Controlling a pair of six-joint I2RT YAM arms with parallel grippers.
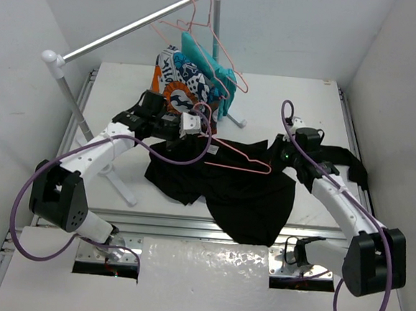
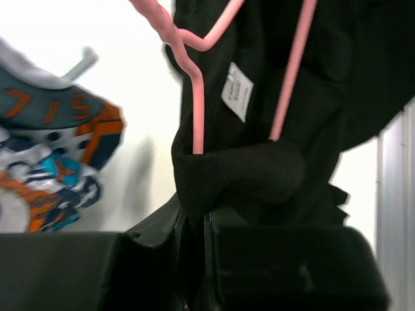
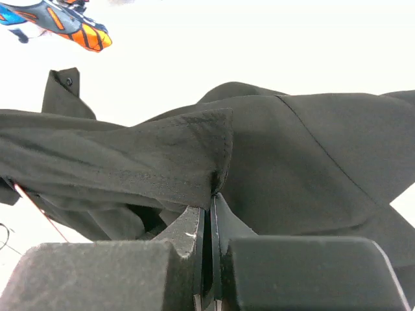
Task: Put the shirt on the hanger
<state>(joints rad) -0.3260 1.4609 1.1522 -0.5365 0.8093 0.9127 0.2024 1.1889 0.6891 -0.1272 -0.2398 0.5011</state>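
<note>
My right pincer (image 3: 211, 201) clamps a fold of the black shirt (image 3: 311, 149), my left pincer (image 2: 194, 220) pinches collar cloth at the pink wire hanger (image 2: 198, 110): dressing step, I judge, next needing a shoulder drawn over the wire.

In the upper centre, an orange, navy and white patterned garment (image 1: 177, 77) and a teal garment (image 1: 213, 68) bunch together under a silver rail (image 1: 124, 30), over the white desk (image 1: 119, 91).
</note>
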